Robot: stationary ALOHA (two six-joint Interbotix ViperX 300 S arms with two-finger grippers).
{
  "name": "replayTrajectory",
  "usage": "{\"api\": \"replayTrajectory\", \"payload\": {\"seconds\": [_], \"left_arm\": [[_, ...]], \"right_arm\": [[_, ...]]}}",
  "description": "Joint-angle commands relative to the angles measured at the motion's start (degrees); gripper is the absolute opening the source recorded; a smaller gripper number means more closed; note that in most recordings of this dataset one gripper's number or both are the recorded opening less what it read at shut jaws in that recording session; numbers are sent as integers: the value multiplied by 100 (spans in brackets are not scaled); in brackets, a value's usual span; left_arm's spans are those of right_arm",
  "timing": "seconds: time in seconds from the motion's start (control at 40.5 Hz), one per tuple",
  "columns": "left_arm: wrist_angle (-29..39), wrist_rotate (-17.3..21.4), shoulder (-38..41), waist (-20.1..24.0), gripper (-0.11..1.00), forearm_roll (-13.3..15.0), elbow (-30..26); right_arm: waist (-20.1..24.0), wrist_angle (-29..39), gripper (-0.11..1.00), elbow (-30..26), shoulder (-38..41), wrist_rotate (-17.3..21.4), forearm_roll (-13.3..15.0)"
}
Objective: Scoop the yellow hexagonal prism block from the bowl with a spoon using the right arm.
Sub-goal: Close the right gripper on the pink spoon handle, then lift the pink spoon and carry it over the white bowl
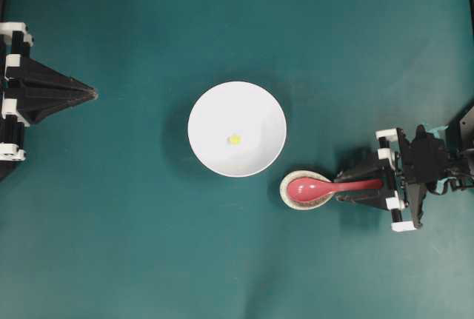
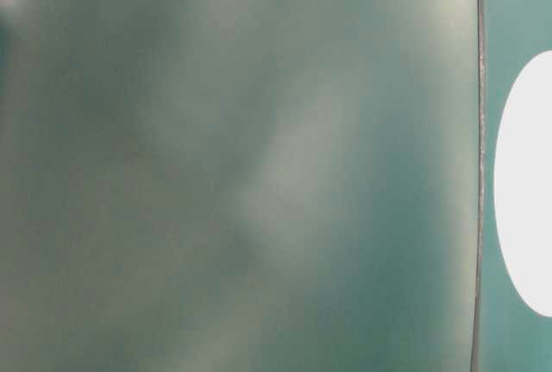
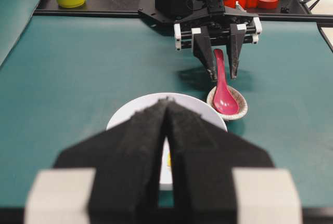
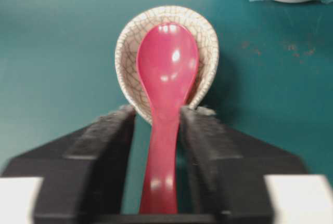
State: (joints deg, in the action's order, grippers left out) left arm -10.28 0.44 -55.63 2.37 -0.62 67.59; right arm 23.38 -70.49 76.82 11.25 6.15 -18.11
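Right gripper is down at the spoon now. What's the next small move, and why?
Probably finish closing the right gripper on the spoon: its fingers flank the handle, narrow gaps remain, and the head lies in the spoon rest. The yellow block waits in the bowl.

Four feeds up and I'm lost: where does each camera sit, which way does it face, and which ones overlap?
Overhead: above the table, looking straight down; bowl centre, left gripper at left, right gripper at right.
Table-level: blurred green, white edge at right; no robot.
Left wrist: behind its shut fingers, facing across the bowl toward the right arm.
Right wrist: looks along its fingers at the spoon lying in the spoon rest.
Both wrist views share spoon and rest.
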Motion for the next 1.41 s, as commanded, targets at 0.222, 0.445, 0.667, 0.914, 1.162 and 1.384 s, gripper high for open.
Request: {"api": "replayTrajectory", "payload": {"seconds": [0.222,0.445,0.667,0.914,1.162,1.384], "left_arm": [[-35,-53,44,18,0,-18,-123],[-26,-53,44,18,0,-18,-123],[-26,-62,44,9,0,-9,-132],[-26,-70,44,18,0,-18,-123],[-26,-70,44,18,0,-18,-123],[-26,-79,44,18,0,-18,-97]], "right_arm": [[26,35,21,-35,-545,-26,-18],[-141,984,21,-97,-1644,-193,-18],[-527,2927,21,-545,-2918,-606,-18],[-1239,5396,21,-1503,-3806,-879,0],[-2004,7128,21,-2514,-3709,-835,0],[-2522,8051,21,-3217,-3182,-721,0]]}}
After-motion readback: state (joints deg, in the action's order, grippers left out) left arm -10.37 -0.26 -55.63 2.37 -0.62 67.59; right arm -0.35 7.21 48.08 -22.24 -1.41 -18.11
